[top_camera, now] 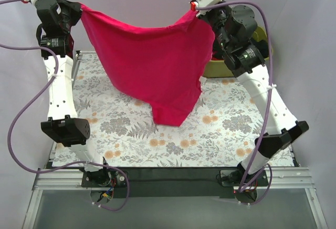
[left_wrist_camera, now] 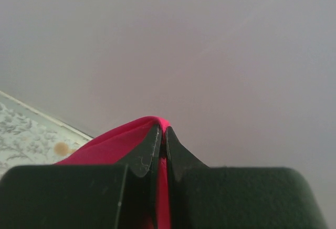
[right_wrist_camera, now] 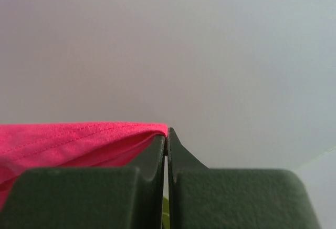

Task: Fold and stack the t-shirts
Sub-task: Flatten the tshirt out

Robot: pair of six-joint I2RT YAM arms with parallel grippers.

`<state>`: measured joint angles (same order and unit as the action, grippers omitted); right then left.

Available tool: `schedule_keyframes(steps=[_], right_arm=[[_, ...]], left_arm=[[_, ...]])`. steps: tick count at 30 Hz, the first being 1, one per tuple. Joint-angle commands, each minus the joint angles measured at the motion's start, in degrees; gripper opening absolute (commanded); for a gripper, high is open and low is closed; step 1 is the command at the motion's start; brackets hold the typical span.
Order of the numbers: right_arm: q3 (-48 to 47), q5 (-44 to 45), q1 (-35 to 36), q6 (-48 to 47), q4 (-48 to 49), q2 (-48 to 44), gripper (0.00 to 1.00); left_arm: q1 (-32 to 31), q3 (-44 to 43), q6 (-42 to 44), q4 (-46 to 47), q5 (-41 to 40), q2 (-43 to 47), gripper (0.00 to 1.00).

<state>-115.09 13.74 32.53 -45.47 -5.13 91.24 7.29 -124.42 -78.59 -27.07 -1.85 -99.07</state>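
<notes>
Crimson-red soft cloth, the short-sleeved t-shirt (top_camera: 152, 66) hangs spread in the air between your two arms. Its lowest fold dangles over the middle of the floral-patterned tabletop (top_camera: 121, 134); you cannot tell from above whether it touches. Your left gripper (top_camera: 80, 9) is clamped on one top corner and your right gripper (top_camera: 193, 8) on the other. Each wrist view shows the fingers pressed together with red fabric at the tips. You look to be at the lift-and-spread step, with no fold made yet. The next move likely calls for lowering the shirt flat onto the table, arms level and cloth taut. An olive-green tub (top_camera: 215, 69) sits behind your right arm.
</notes>
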Motion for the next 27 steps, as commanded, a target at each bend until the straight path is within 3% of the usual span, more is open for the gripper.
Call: schedule_keyframes(steps=[1,6,8,10,16,20,27], right_arm=[[-7.84,-1.16,-1.24,-1.37,13.21,0.51,0.01],[-6.22,-3.28,-1.33,-5.84,15.58,-2.45,0.01],[-0.44,-2.93,-1.33,-8.47,16.28,-4.57,0.01],[4.06,-2.92,-1.33,-8.67,16.46,-8.35,0.01],[29.89,-6.96,-1.25,-7.36,15.85,-20.56,0.01],[43.61,-12.84,-1.24,-1.74,8.59,-27.77,0.01],[59.62,-27.42,-0.81,14.60,-6.27,-36.30,0.01]], left_arm=[[0.09,-6.71,-4.02,6.48,4.98,0.54,0.00],[0.01,-6.63,-4.65,11.59,8.09,2.82,0.00],[0.09,-0.50,-3.77,14.49,9.39,5.71,0.00],[0.01,9.22,-3.24,18.43,10.45,11.25,0.00],[0.01,39.38,-4.20,21.36,9.32,28.71,0.00],[0.01,62.39,-5.96,20.39,3.09,38.58,0.00],[0.01,81.06,-2.46,13.47,-4.48,48.79,0.00]])
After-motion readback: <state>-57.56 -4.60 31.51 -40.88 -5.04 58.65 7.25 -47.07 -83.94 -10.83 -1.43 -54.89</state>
